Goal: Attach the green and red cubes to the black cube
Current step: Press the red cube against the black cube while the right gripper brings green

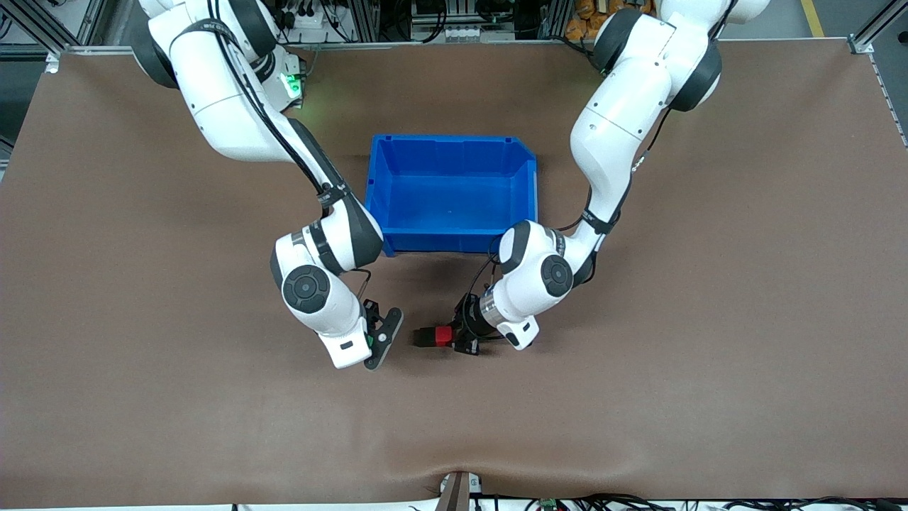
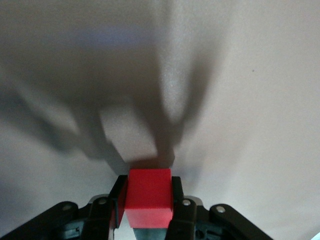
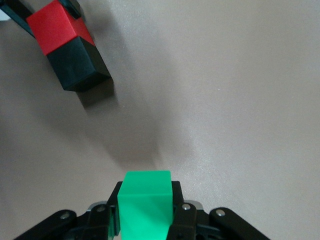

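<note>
Left end effector [image 1: 454, 339] grasps the red cube [image 1: 443, 336], already joined to the black cube [image 1: 424, 337], presenting its free face over the table [image 1: 638, 397]. Right end effector [image 1: 374, 339], alongside, clamps the green cube [image 3: 146, 204], ready for attachment.

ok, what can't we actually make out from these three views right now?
- Small bright green cube in the right gripper: front view, hidden by that arm's wrist and fingers.
- Small matte black cube: left wrist view, hidden by the small bright red cube clamped in the left gripper; only its shadow shows.
- How red and black cubes are joined: no view settles it.
- Blue plastic bin: near inside wall hidden by its rim.
</note>
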Robot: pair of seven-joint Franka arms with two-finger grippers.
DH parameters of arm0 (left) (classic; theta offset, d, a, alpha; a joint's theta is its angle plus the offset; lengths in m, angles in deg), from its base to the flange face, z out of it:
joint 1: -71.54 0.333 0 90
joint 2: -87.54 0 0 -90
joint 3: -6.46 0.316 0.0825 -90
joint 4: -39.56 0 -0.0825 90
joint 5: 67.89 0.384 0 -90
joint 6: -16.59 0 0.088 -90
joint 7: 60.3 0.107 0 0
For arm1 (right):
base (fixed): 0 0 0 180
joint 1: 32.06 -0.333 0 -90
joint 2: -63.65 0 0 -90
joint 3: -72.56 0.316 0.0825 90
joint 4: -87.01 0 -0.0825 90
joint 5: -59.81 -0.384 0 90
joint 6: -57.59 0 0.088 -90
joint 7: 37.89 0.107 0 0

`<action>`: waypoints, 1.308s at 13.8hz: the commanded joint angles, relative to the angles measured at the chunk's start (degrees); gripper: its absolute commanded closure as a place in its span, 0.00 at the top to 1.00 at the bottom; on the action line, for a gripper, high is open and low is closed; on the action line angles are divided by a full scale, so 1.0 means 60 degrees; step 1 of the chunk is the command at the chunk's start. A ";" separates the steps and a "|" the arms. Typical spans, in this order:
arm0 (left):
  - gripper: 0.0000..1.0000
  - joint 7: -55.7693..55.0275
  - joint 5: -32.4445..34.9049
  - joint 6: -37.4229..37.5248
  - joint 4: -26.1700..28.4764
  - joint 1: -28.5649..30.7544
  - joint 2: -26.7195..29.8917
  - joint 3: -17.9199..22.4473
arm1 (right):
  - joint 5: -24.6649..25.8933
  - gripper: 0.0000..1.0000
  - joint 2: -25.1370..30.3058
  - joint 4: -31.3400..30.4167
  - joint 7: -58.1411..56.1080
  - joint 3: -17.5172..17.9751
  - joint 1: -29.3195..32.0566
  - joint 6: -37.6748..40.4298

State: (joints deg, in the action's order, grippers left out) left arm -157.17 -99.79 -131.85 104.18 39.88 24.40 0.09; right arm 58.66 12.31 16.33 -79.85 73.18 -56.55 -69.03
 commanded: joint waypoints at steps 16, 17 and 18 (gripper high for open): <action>1.00 0.0618 0.1802 0.1065 -0.0194 0.0133 0.0063 0.0079 | 0.1130 0.21 -0.0935 0.0267 0.0226 0.0028 -0.0927 -0.1660; 1.00 0.0618 0.1802 0.1300 -0.0194 0.0250 0.0151 0.0079 | 0.1144 0.21 -0.0950 0.0267 0.0240 0.0028 -0.0942 -0.1660; 1.00 0.0618 0.1802 0.1505 -0.0194 0.0280 0.0224 0.0079 | 0.1173 0.22 -0.0950 0.0253 0.0240 0.0028 -0.0971 -0.1645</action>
State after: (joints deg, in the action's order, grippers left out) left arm -153.89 -90.21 -126.27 102.48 40.51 23.94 0.57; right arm 63.81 7.58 16.33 -79.76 73.48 -61.92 -79.02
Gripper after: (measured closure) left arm 0.000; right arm 0.604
